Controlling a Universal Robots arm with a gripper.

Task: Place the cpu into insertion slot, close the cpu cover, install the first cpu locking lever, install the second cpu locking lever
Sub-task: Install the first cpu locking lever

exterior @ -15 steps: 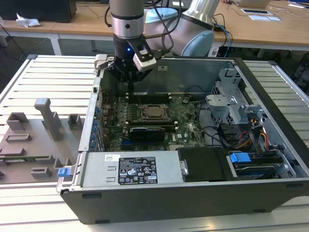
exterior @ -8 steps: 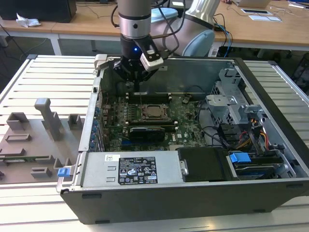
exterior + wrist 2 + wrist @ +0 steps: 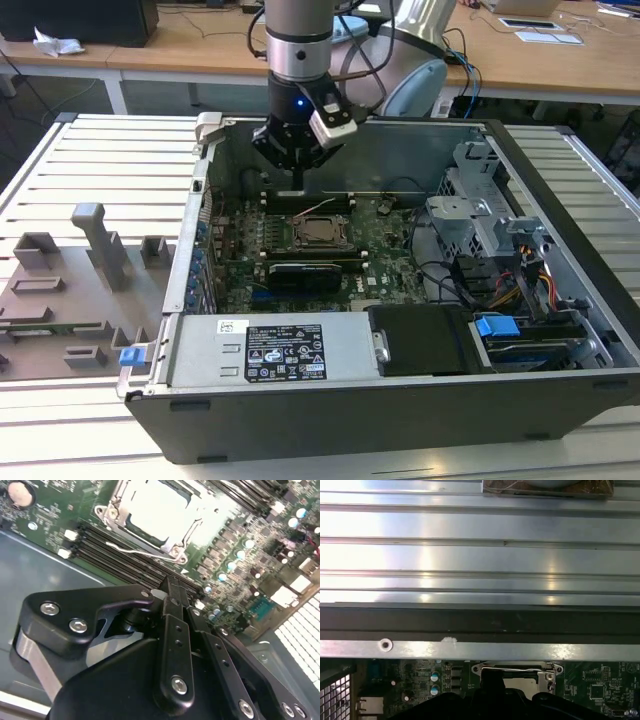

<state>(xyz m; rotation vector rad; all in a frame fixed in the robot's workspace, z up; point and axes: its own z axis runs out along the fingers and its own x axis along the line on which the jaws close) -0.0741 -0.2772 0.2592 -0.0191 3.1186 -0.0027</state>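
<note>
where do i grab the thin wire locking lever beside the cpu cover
Likely the locking lever at its bent free end, from above. The thin wire lies just beside the cpu cover edge, so the end effector would pinch across it.

My arm (image 3: pixel 297 40) stands vertical at the far side; gripper (image 3: pixel 298 183) points straight down, its two fingers (image 3: pixel 173 625) pressed together.

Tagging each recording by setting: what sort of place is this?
Probably a robotics lab or workshop: an open computer case lies on a slatted metal table, wooden desks stand behind it, and the arm's gripper hangs over the motherboard.
</note>
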